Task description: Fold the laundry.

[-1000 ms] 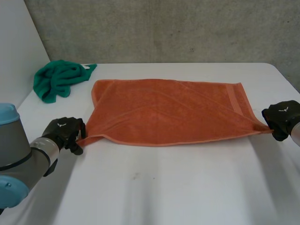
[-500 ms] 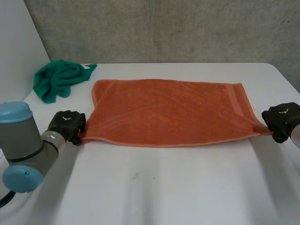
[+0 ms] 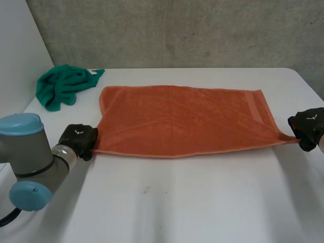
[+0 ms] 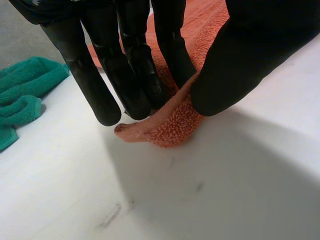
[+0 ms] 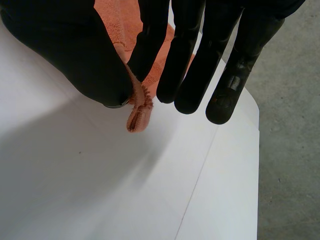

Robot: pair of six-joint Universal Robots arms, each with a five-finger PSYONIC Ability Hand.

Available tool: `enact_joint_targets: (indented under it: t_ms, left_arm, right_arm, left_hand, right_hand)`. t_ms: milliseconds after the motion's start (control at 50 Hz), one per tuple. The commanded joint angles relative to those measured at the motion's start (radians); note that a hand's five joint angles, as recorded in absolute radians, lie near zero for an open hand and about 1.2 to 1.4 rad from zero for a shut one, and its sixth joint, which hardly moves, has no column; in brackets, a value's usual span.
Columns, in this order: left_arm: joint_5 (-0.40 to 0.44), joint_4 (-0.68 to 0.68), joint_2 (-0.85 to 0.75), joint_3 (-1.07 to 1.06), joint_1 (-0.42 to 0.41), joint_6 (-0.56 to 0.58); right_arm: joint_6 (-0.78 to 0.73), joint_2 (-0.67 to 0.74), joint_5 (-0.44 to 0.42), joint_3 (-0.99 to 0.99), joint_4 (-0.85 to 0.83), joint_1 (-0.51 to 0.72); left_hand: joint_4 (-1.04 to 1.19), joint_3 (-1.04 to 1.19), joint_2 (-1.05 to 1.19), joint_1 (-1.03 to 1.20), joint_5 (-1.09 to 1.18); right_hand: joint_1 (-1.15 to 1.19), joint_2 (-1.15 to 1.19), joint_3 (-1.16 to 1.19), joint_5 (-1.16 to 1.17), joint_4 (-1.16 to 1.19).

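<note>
An orange towel (image 3: 182, 119) lies spread across the middle of the white table (image 3: 167, 202). My left hand (image 3: 79, 140) is at the towel's near left corner. In the left wrist view that corner (image 4: 162, 125) is pinched between the thumb (image 4: 240, 65) and the straight fingers (image 4: 125, 75). My right hand (image 3: 310, 126) holds the near right corner, pulled out to a point. In the right wrist view the corner's tip (image 5: 139, 112) is pinched between the thumb (image 5: 75, 55) and a finger (image 5: 152, 35).
A crumpled green cloth (image 3: 63, 86) lies at the table's far left corner, also seen beside my left hand as green cloth (image 4: 22, 100). The table's right edge (image 5: 240, 165) runs close beside my right hand, with grey floor beyond. A concrete wall stands behind the table.
My left hand has kept its hold on the towel's near left corner. The right hand has drawn slightly outward, keeping its corner taut.
</note>
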Motion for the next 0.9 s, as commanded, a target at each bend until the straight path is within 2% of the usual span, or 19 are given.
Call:
enact_joint_targets:
  t_ms: [20,120,200,260,340,380,500,540,620,680,700,780,900]
  left_arm:
    - [-0.080,-0.021,0.031,0.015,0.000,0.069]
    - [-0.087,-0.098,0.220,-0.057,0.006,0.185]
    - [-0.090,-0.236,0.355,-0.125,-0.003,0.342]
    - [-0.092,-0.435,0.487,-0.198,-0.017,0.481]
    - [-0.086,-0.595,0.573,-0.249,-0.045,0.549]
    - [-0.087,-0.600,0.581,-0.251,-0.055,0.548]
    - [-0.090,-0.445,0.524,-0.208,-0.077,0.523]
    - [-0.092,-0.356,0.434,-0.164,-0.079,0.523]
    - [-0.094,-0.226,0.297,-0.064,-0.080,0.521]
    - [-0.094,-0.127,0.181,0.030,-0.088,0.521]
    - [-0.095,-0.104,0.150,0.056,-0.089,0.521]
    - [-0.101,-0.018,0.001,0.192,-0.106,0.520]
    - [-0.100,0.073,-0.166,0.364,-0.114,0.524]
  right_arm:
    - [-0.020,-0.003,0.005,-0.002,0.016,0.001]
    - [-0.119,-0.103,-0.003,0.001,0.142,-0.009]
    - [-0.296,-0.174,-0.002,0.026,0.283,-0.090]
    - [-0.459,-0.232,0.005,0.073,0.422,-0.146]
    - [-0.610,-0.316,-0.003,0.139,0.550,-0.184]
    - [-0.623,-0.335,-0.018,0.167,0.546,-0.184]
    - [-0.560,-0.324,-0.028,0.179,0.452,-0.177]
    - [-0.520,-0.292,-0.029,0.173,0.400,-0.176]
    - [-0.434,-0.176,-0.009,0.109,0.260,-0.093]
    - [-0.388,-0.085,0.035,0.029,0.184,-0.001]
    - [-0.379,-0.045,0.073,-0.009,0.155,0.026]
    - [-0.367,0.057,0.173,-0.112,0.081,0.062]
    - [-0.363,0.188,0.201,-0.250,-0.010,0.105]
  left_hand:
    - [0.221,0.228,0.221,0.244,0.248]
    - [0.221,0.228,0.221,0.244,0.248]
    - [0.221,0.228,0.221,0.244,0.248]
    - [0.221,0.228,0.221,0.244,0.248]
    - [0.221,0.228,0.221,0.244,0.248]
    - [0.221,0.228,0.221,0.244,0.248]
    - [0.221,0.228,0.221,0.244,0.248]
    - [0.221,0.228,0.221,0.244,0.248]
    - [0.221,0.228,0.221,0.244,0.248]
    - [0.221,0.228,0.221,0.244,0.248]
    - [0.221,0.228,0.221,0.244,0.248]
    - [0.221,0.228,0.221,0.244,0.248]
    - [0.221,0.228,0.221,0.244,0.248]
  right_hand:
    - [0.411,0.227,0.217,0.234,0.207]
    - [0.411,0.227,0.217,0.234,0.207]
    - [0.411,0.227,0.217,0.234,0.207]
    - [0.411,0.227,0.217,0.234,0.207]
    - [0.411,0.227,0.217,0.234,0.207]
    - [0.411,0.227,0.217,0.234,0.207]
    - [0.411,0.227,0.217,0.234,0.207]
    - [0.411,0.227,0.217,0.234,0.207]
    - [0.411,0.227,0.217,0.234,0.207]
    - [0.411,0.227,0.217,0.234,0.207]
    - [0.411,0.227,0.217,0.234,0.207]
    - [0.411,0.227,0.217,0.234,0.207]
    - [0.411,0.227,0.217,0.234,0.207]
